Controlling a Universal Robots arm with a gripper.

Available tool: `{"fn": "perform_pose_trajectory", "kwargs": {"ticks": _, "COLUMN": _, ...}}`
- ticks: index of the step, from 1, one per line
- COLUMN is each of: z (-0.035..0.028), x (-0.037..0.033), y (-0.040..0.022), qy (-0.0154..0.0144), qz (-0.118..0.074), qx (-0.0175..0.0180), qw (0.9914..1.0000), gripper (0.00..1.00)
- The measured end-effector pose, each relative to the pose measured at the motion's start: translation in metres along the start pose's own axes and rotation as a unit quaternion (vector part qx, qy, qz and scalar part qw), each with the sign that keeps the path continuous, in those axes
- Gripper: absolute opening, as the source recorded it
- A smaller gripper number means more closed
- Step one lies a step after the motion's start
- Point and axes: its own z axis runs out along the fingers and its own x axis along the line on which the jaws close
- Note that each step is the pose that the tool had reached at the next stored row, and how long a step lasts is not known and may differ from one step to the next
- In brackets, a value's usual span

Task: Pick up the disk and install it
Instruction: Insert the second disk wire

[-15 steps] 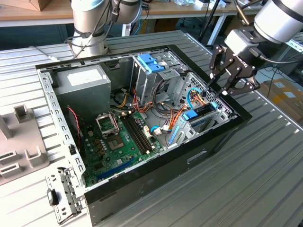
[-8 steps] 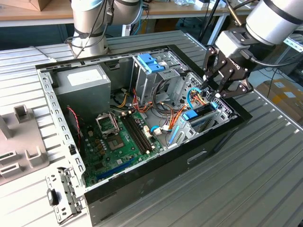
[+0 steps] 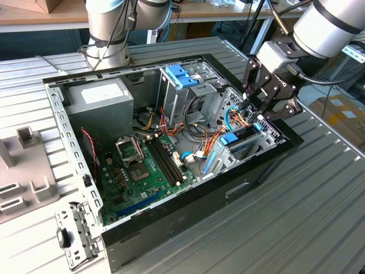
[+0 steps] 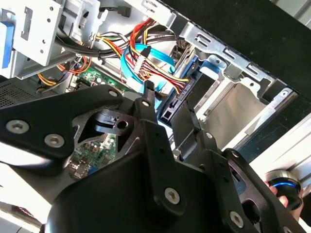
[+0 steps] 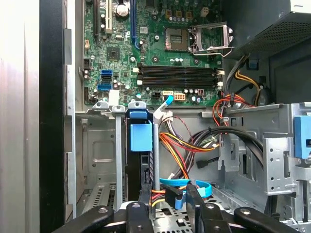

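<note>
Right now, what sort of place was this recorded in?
Probably a robotics lab or workshop bench. An open computer case lies on a ribbed metal table, the arm's gripper reaches into its drive bay, and wooden workbenches stand behind.

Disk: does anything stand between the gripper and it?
No solid barrier shows. The disk stands on edge in its cage, right at the gripper; a blue cable and coloured wires crowd alongside it.
</note>
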Motion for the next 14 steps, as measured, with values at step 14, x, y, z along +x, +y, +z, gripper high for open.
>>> {"fn": "perform_pose_trajectory", "kwargs": {"ticks": 14, "z": -0.0001, "x": 0.0033, "y": 0.0000, "qy": 0.0000, "qz": 0.000, "qx": 0.0000, "qw": 1.00000, "gripper": 0.16}}
